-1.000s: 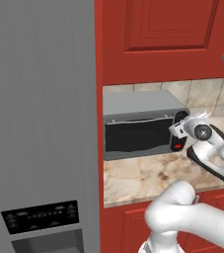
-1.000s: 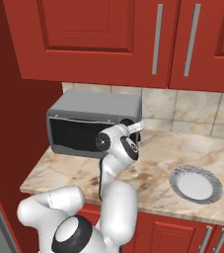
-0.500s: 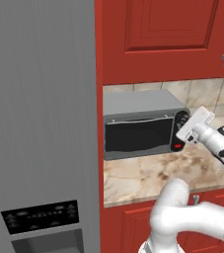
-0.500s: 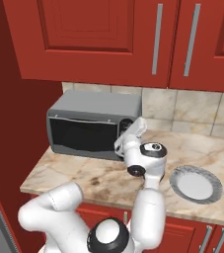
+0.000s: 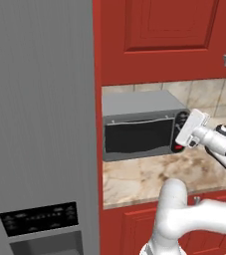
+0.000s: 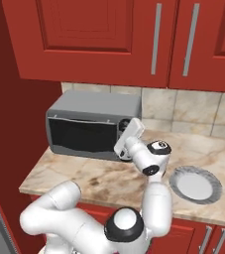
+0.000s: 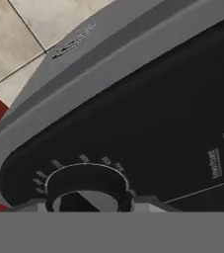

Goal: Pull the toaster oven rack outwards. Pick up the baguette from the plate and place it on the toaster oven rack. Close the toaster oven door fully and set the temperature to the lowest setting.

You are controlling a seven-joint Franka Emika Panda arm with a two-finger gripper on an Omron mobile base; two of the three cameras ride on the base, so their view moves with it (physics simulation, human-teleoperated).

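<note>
The toaster oven (image 5: 134,105) (image 6: 94,105) stands on the counter against the wall. Its dark glass toaster oven door (image 5: 137,137) (image 6: 82,136) is shut, which hides the toaster oven rack and the baguette. My gripper (image 5: 179,132) (image 6: 121,147) is pressed against the black control panel at the oven's right end. In the hand view a round knob (image 7: 89,185) with tick marks around it sits right at the fingertips, and the jaws are closed on it. The grey-white plate (image 6: 196,184) lies to the right with nothing on it.
A tall grey fridge (image 5: 35,124) rises directly left of the oven. Red wall cabinets (image 6: 109,39) hang low over it. The marble counter (image 6: 84,178) runs in front of the oven, with a tiled wall (image 6: 193,111) behind.
My wrist and forearm have swung to the right and the hand has rolled, while the fingertips stayed on the knob at the control panel. The oven and plate have not moved.
</note>
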